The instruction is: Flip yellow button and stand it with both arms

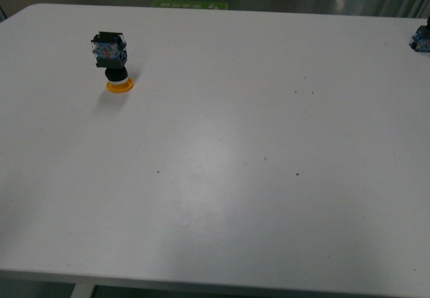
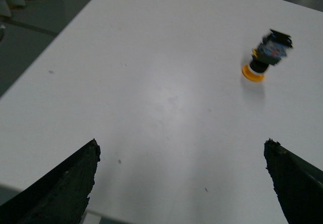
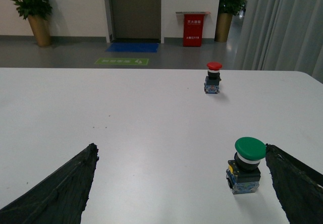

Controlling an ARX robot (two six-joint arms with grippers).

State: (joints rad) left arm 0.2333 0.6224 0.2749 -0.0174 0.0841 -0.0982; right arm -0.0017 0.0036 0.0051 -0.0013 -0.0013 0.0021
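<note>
Table first, white and wide, with the left gripper and right gripper both spread apart and empty above it, and the yellow button standing cap-down near its far left corner, so I'd grip the black block squarely, not the round cap.

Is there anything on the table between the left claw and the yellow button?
No, nothing. In the left wrist view, only bare white table lies between the open left gripper and the yellow button.
</note>
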